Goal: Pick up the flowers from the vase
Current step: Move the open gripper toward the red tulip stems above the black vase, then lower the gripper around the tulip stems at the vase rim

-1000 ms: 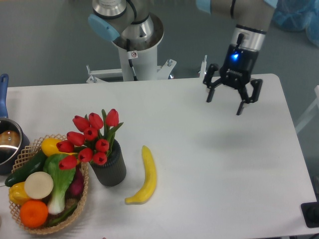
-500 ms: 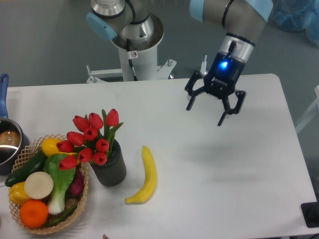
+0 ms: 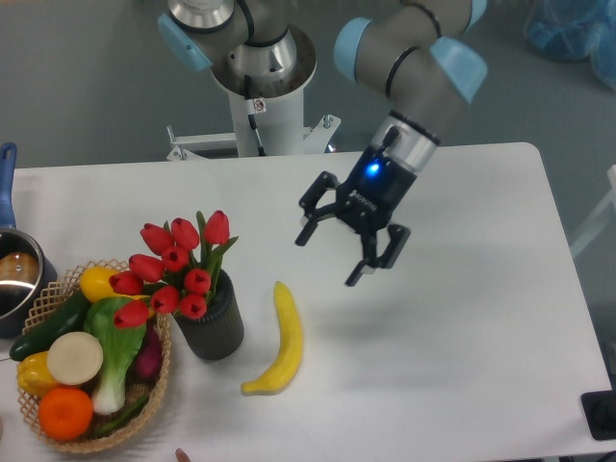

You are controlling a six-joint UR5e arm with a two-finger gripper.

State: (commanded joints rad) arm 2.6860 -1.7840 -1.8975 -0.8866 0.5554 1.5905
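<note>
The black two-finger tool (image 3: 328, 255) hangs above the white counter (image 3: 462, 318), its jaws spread wide and nothing between them, tilted toward the left side of the scene. The bunch of red tulip buds with green leaves (image 3: 173, 268) stands in the short dark ribbed vase (image 3: 212, 322), near the counter's front left, well apart from the tool. Just beside the vase on its left sits the woven wicker basket (image 3: 159, 375) heaped with produce, touching or nearly touching it; on the other side lies the long yellow banana (image 3: 280, 342), near but apart.

It looks like the approach stage, with the grasp not yet begun. The risks are plain. The bunch is wider than the vase, so a grip on the buds alone could crush petals or catch only a few stems. A low, sideways entry could clip the vase rim and tip it toward the basket. If the stems sit tight, the vase may lift along with the flowers. The banana lies close to the path in and could get nudged.
</note>
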